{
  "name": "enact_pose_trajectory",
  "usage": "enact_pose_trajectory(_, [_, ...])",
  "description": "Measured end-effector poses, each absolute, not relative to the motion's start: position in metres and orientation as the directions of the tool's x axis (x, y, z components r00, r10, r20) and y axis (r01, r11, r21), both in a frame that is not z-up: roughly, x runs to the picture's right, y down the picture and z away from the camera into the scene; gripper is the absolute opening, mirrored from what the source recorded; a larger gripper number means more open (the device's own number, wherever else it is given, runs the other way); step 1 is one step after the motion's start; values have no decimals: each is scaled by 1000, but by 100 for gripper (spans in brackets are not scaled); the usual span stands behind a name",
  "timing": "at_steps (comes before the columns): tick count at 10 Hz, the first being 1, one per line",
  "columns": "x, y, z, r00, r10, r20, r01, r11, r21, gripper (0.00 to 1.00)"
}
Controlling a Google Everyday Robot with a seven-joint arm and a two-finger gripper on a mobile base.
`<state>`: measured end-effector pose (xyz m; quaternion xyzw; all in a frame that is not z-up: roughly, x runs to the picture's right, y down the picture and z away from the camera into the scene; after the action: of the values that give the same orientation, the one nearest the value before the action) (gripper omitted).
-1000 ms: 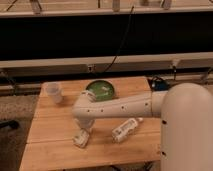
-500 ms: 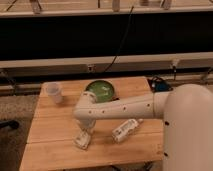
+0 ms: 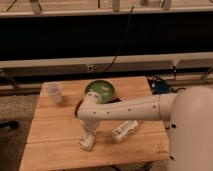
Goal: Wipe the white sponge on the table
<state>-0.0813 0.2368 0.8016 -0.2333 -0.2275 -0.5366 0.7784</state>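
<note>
The fingers were clenched, pressed down on the white sponge [image 3: 86, 142], and your gripper [image 3: 89, 136] sat low over the near-left part of the table [image 3: 55, 122], with the arm reaching in from the right. The sponge lay flat on the wood under the gripper, well inside the near edge but closer to it than to the far one.

Here is what could have gone wrong for you. The white bottle [image 3: 124, 130] lay on its side just to the right of the sponge, under the forearm; a wipe stroke to the right, or a drop of the elbow, would likely have knocked it and sent it rolling toward the near edge. The green bowl [image 3: 100, 92] stood just beyond the arm on the far side, with a black pad [image 3: 80, 107] showing beside it, so a long stroke away from you risked bumping either. If the downward press was uneven, the sponge could also have slipped out from under the fingers and stayed behind.

Your open room was to the left: bare planks ran from the sponge to the left edge, and the clear cup [image 3: 53, 92] stood well apart in the far-left corner. Short strokes left and back would have kept you on the wood, provided you stopped short of the left and near edges.
</note>
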Motion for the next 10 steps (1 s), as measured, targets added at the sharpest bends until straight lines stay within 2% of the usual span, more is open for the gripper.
enact_pose_trajectory(10, [-10, 221, 810, 348, -719, 601, 932, 334, -140, 0])
